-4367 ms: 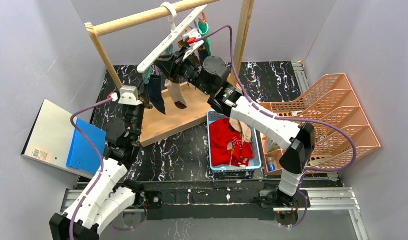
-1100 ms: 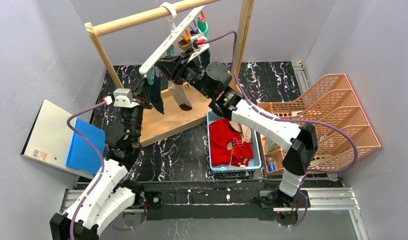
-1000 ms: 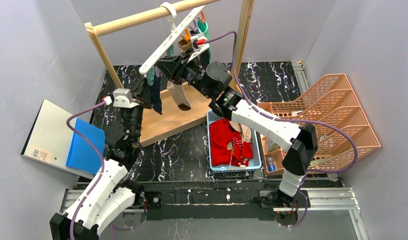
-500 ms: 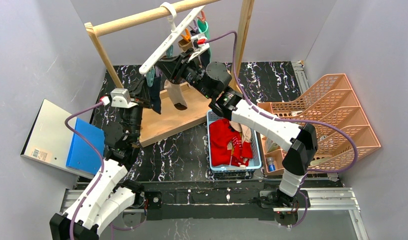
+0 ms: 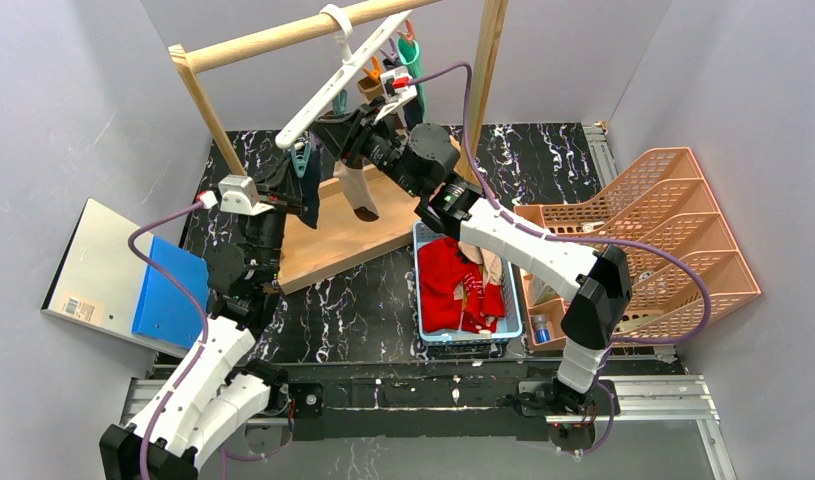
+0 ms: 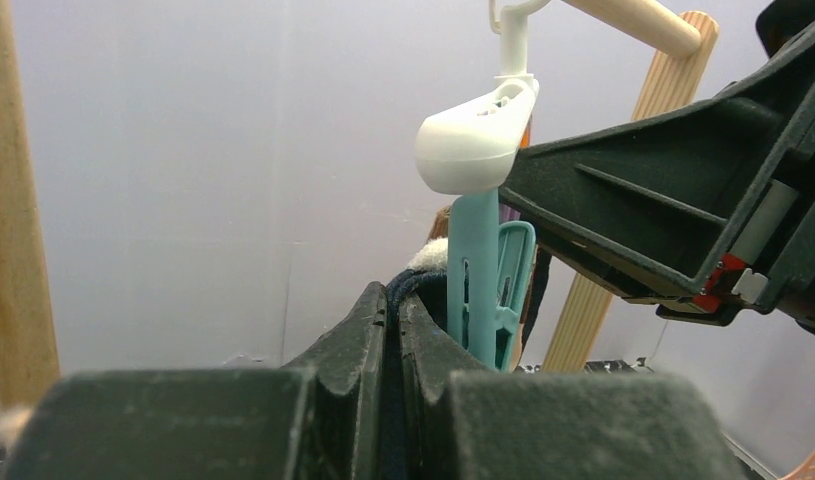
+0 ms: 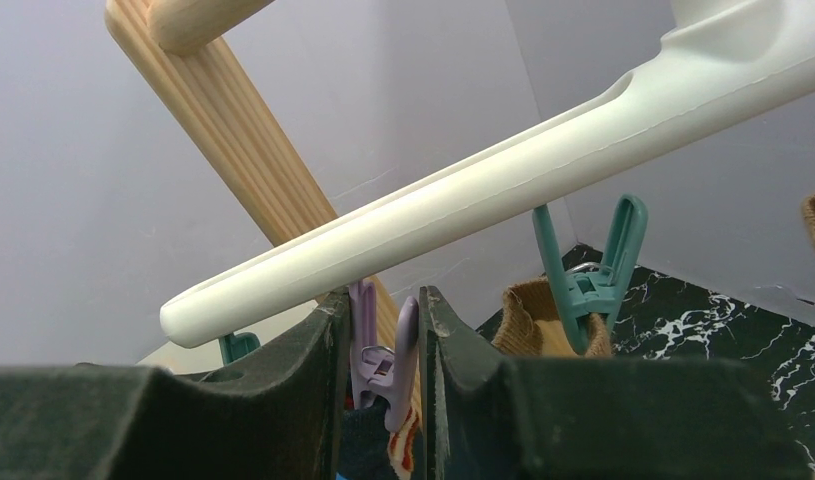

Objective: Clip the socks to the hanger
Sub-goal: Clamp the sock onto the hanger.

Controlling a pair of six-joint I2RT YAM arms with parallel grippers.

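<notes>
The white hanger hangs by its hook from the wooden rail. My left gripper is shut on a dark navy sock and holds its cuff just left of a teal clip under the hanger's end. My right gripper is shut on a purple clip under the hanger bar; a navy and a yellow-red sock hang from that clip. Another teal clip grips a brown sock. A beige sock hangs below.
The wooden rack stands on a wooden base. A blue basket holding red and beige socks sits right of it. An orange file rack is at the far right and a blue book at the left.
My left gripper still holds the navy sock by the teal clip at the hanger's end. My right gripper stays at the purple clip.
</notes>
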